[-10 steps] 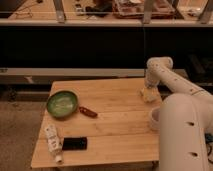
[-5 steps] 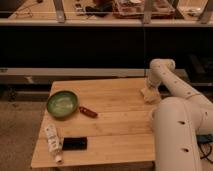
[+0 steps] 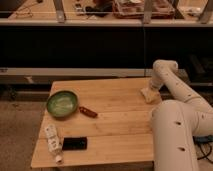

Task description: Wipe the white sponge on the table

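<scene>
Pincer [image 3: 149, 95] low over the desk [image 3: 115, 135] edge, jaws wide. Well to its left: green bowl [image 3: 62, 103], small red object [image 3: 88, 112], flat black object [image 3: 74, 144], white tube [image 3: 52, 142].

1. Just one white arm [image 3: 176, 131] is seen. Its thick rounded link fills the lower right, parked just off the right edge of the table [image 3: 115, 125].
2. A few small round holes can be spotted on that link's casing.
3. From there a slimmer section is carried up and back toward the table's far right corner.
4. The highest point is reached at a bend [image 3: 164, 67], out past that corner.
5. After the bend, the last section is angled down and a bit left.
6. The gripper [image 3: 149, 94] is found low at the right edge, near the far right corner, right down by the tabletop. Actual contact can't be made out.
</scene>
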Tool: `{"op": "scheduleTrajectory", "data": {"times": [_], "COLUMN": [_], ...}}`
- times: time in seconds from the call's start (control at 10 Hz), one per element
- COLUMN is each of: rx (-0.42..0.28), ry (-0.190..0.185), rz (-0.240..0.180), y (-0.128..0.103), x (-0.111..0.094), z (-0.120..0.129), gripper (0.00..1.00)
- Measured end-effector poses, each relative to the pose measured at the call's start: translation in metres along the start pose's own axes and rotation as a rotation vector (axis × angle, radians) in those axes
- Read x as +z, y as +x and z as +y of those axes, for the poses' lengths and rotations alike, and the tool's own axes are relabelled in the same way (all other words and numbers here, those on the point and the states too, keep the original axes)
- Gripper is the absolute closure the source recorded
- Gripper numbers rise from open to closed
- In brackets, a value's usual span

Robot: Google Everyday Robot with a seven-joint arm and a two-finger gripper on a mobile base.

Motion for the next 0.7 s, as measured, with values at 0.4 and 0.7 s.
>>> {"op": "scheduleTrajectory", "data": {"times": [0.4,0.7], "rx": [0.031,0.054], "ry": [-0.033,-0.045], "rz": [-0.006,-0.033], "y": [0.0089,0.0099], "x": [0.0106,0.0107], "z": [0.0048,0.0046], "gripper": [0.20,0.36]}}
